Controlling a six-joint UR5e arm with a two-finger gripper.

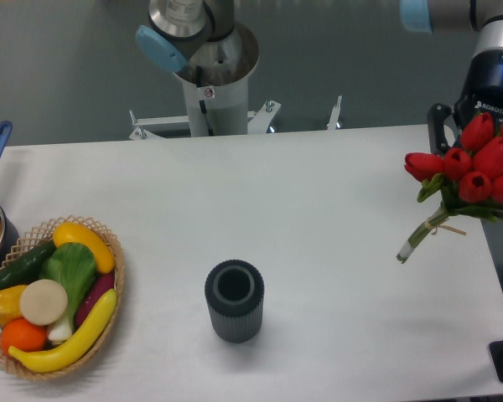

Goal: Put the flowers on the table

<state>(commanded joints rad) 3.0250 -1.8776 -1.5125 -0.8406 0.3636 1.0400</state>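
Flowers [474, 167] at right edge above the tabletop [318, 209]: light, floppy, crushable; grasp the tied stems. Pincer [453, 134] hidden behind blooms; holding the bunch.

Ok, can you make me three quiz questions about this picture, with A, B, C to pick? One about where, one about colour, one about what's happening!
1. Where is the basket?
A. left side of the table
B. right side
C. on the floor

2. What colour are the flowers?
A. yellow
B. red
C. white

3. The flowers are:
A. inside the cup
B. in the basket
C. held up at the table's right edge

Answers:
1 A, it sits at the left edge.
2 B, the tulip heads are red.
3 C, the stems hang above the tabletop, under the gripper; the cup is empty.
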